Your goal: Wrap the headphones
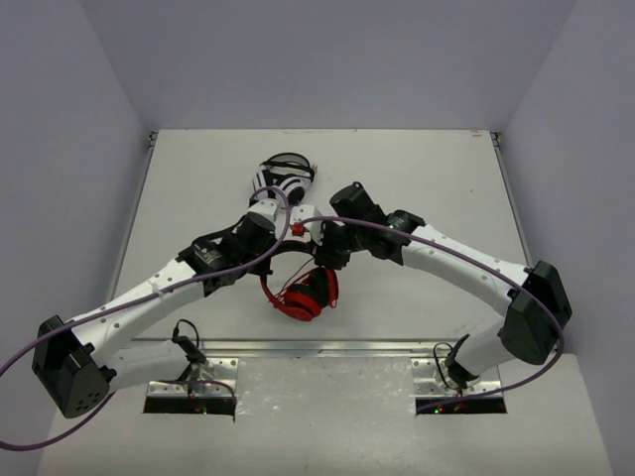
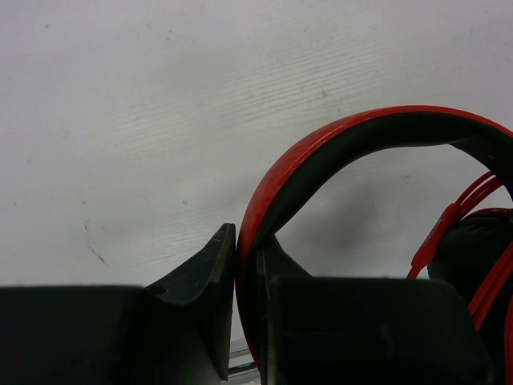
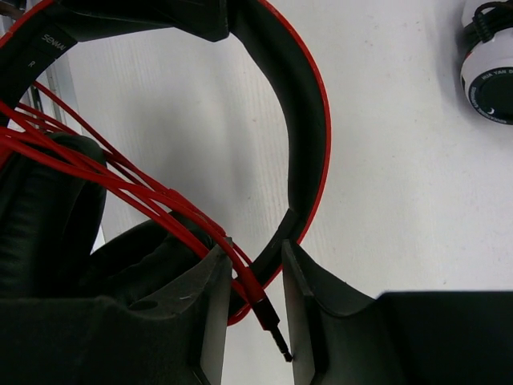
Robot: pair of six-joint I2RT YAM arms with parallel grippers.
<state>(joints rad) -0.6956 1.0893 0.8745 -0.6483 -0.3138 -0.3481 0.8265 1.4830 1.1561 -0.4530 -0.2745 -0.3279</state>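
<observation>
Near the tabletop's centre, toward its near edge, the headphones (image 1: 308, 295) are held by the headband (image 2: 321, 148) in the clamped left gripper (image 2: 247, 237), while the cord's plug end (image 3: 268, 317) is seen lying lengthwise between the part-open, apparently ungripping jaws of the right gripper (image 3: 252, 249).

Red headphones (image 1: 310, 295), cord (image 3: 160, 194) stretched across

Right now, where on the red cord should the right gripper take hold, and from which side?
On the stiff plug end, a rigid part of the cord. It lies slanted between the fingers of the right gripper, so closing across it from its two sides there should work. The left gripper pins the headband.
</observation>
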